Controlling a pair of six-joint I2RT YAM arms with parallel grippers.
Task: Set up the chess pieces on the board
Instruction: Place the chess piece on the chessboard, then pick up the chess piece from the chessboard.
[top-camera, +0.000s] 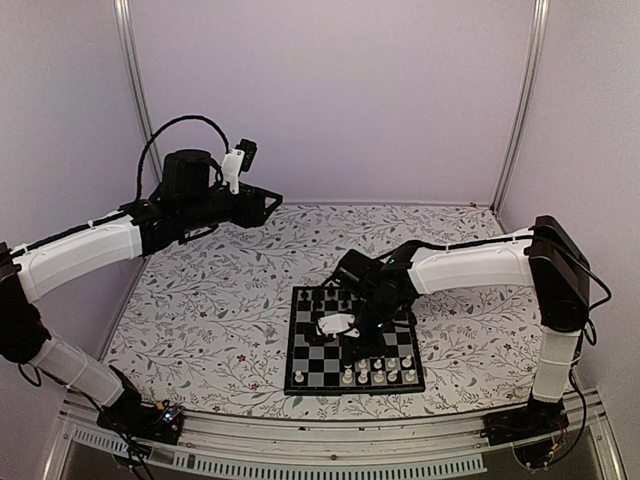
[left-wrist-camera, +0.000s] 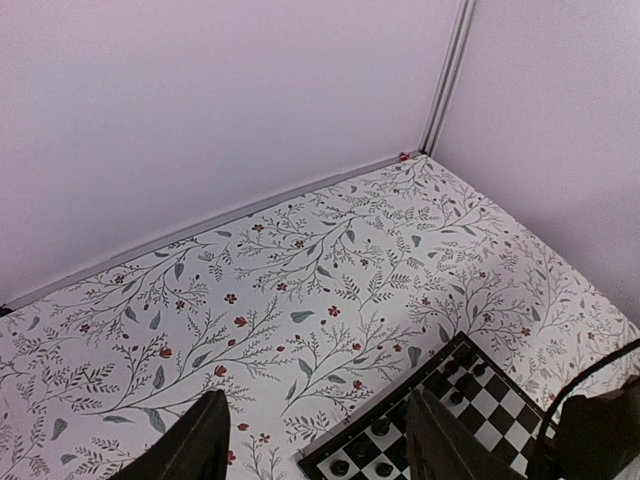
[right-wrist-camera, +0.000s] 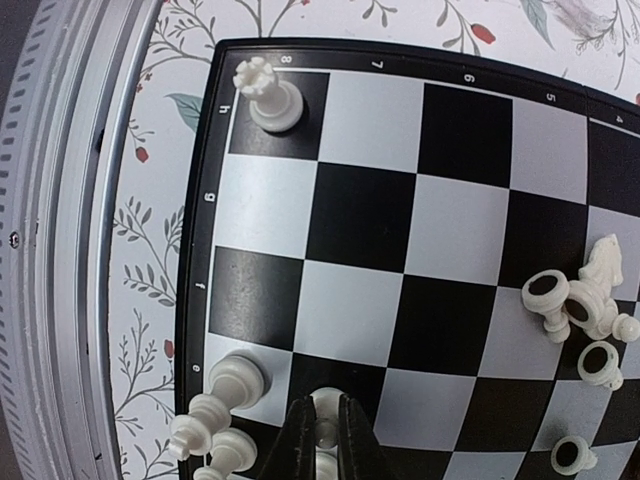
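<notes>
Pinching a cream piece (right-wrist-camera: 323, 412) btw its tips, the R gripper (right-wrist-camera: 323, 402) has its fingers pressed together on it, low over the board (right-wrist-camera: 360, 215), at the second row in from the metal rail (right-wrist-camera: 70, 250). Piece type: can't tell, the tips hide most of it. A few standing cream men (right-wrist-camera: 225, 385) are just beside it along the rail-side edge. A lone cream rook (right-wrist-camera: 268, 95) sits on the corner sq. Further in, a heap of tipped cream pcs (right-wrist-camera: 585, 310) lies mid-board, unsorted.

My read: the step in hand is seating this piece on its sq.
- Lower it straight, base flat, on the sq's centre.
- Open the tips only a little. Neighbours are close and a wide release could clip them.
- Lift straight up after. Any sideways drift prob. topples the standing ones.
- Approach the heap from its open side next, not over the set row.

Top view: black men (top-camera: 335, 297) line the far side, and the near cream row (top-camera: 380, 372) is partly filled. Roughly midway, I'd judge.

L gripper (left-wrist-camera: 320, 400): fingers spread, nothing btw them, raised over the floral cloth (left-wrist-camera: 300, 280), well apart from the action. Leave it parked.
</notes>
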